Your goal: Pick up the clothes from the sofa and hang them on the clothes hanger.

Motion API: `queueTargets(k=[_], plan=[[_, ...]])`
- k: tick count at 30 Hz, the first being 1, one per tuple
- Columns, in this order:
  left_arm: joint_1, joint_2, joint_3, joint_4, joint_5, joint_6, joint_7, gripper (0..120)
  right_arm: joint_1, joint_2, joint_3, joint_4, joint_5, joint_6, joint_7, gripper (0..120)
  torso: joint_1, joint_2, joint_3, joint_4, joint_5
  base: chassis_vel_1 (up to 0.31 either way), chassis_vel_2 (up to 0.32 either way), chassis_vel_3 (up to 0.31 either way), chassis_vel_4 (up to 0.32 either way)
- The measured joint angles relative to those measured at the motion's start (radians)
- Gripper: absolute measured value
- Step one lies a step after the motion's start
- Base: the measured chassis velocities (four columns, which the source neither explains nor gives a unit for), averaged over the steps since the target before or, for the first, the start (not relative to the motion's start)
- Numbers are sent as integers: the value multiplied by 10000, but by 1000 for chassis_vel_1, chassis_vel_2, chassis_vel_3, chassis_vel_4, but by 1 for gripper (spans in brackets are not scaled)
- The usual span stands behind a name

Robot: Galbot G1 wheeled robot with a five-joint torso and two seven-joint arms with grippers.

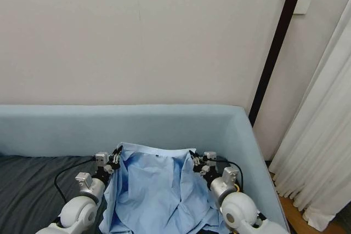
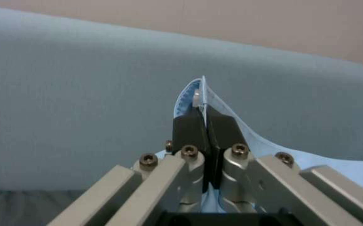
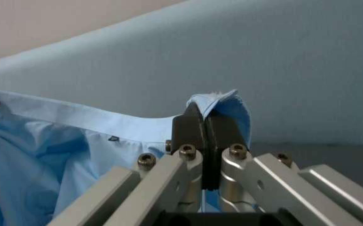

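The light blue shirt (image 1: 156,190) hangs spread between my two hands at the 6 o'clock part of the head view, in front of the sofa's backrest, its collar edge stretched across the top and its body falling in loose folds below. My left hand (image 1: 114,160) grips the shirt's 10 o'clock corner; its dark fingertips (image 2: 191,129) are pressed together on a thin fold of the blue cloth. My right hand (image 1: 196,163) grips the 2 o'clock corner the same way, pads closed flat on the fabric, with a small dark tag midway between my hands, just below the collar band.

Behind the shirt runs the pale blue sofa (image 1: 164,124), its backrest crossing the view and its arm turning down toward 5 o'clock. The dark grey seat cushion (image 1: 27,190) lies at 8 o'clock. Above the sofa is a plain off-white wall (image 1: 137,31). At 2 o'clock a black post (image 1: 274,53) leans up the wall to a crossbar. White curtains (image 1: 323,152) hang at 4 o'clock over a strip of wooden floor (image 1: 290,212).
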Motion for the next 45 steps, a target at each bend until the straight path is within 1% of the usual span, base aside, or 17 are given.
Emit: queueTargets(k=[3, 4, 9, 13, 20, 30, 31, 32, 33, 35, 37, 38, 40, 42, 43, 44, 45], plan=[[-133, -314, 190, 533, 235, -148, 97, 0, 186, 377, -120, -842, -340, 192, -49, 0, -1, 0, -1, 2, 1, 0, 0, 0, 0], [-133, -314, 190, 533, 235, -148, 97, 0, 186, 377, -120, -842, -340, 192, -49, 0, -1, 0, -1, 2, 1, 0, 0, 0, 0], [-623, -921, 717, 1664, 492, -258, 216, 0, 516, 680, -202, -2088, -526, 357, -94, 0, 0, 0, 0, -2, 0, 0, 0, 0, 0], [-848, -1179, 951, 2082, 589, -287, 278, 0, 705, 854, -221, -2598, -524, 359, -92, 0, 0, 0, 0, -1, 0, 0, 0, 0, 0], [-1161, -1496, 1168, 2679, 729, -297, 296, 0, 959, 1045, -285, -3473, -802, 468, -286, 0, 0, 0, 0, 0, 2, 0, 0, 0, 0], [-1245, -1731, 1156, 3102, 919, -275, 253, 0, 1103, 1268, -490, -4054, -1332, 582, -740, 0, 0, 0, 0, 1, 1, 0, 0, 0, 0], [-1245, -1725, 1121, 3101, 959, -267, 218, 3, 1087, 1286, -484, -4058, -1429, 583, -823, 4, 0, 0, 0, 1, 1, 0, 0, 0, 0], [-1245, -1725, 1121, 3101, 959, -267, 218, 3, 1087, 1286, -484, -4058, -1429, 583, -823, 4, 0, 0, 0, 1, 1, 0, 0, 0, 0], [-1240, -1705, 1099, 3087, 997, -261, 207, 5, 1075, 1287, -483, -4056, -1465, 585, -850, 7, 0, 0, 0, 1, 0, 0, 0, 0, 0], [-1189, -1589, 1026, 2987, 1163, -261, 181, 15, 1059, 1279, -484, -4018, -1540, 594, -862, 14, -1, 0, 0, 0, 1, 0, 0, 0, 0], [-1143, -1474, 971, 2909, 1371, -370, 289, 23, 1097, 1267, -465, -4012, -1515, 661, -794, 23, -1, 0, 0, 1, 1, 0, 0, 0, 0], [-1143, -1474, 971, 2909, 1371, -370, 289, 23, 1097, 1267, -465, -4012, -1515, 661, -794, 23, -1, 0, 0, 1, 1, 0, 0, 0, 0], [-1118, -1347, 941, 2784, 1571, -487, 396, 30, 1150, 1240, -440, -3999, -1412, 668, -716, 34, -1, 1, 0, 2, 1, 0, 0, 0, 0], [-1120, -1241, 941, 2623, 1602, -490, 388, 41, 1242, 1215, -424, -3998, -1450, 699, -675, 41, 0, 0, 0, 0, 1, 0, 0, 0, 0], [-1126, -1191, 941, 2564, 1604, -490, 372, 45, 1285, 1207, -405, -3995, -1472, 707, -648, 45, 0, 0, 0, 0, 1, 0, 0, 0, 0], [-1126, -1191, 941, 2564, 1604, -490, 372, 45, 1285, 1207, -405, -3995, -1472, 707, -648, 45, 0, 0, 0, 0, 1, 0, 0, 0, 0], [-1130, -1141, 932, 2512, 1604, -490, 358, 49, 1319, 1193, -385, -3974, -1485, 709, -606, 50, -1, 0, 0, 0, 0, 0, 0, 0, 0]])
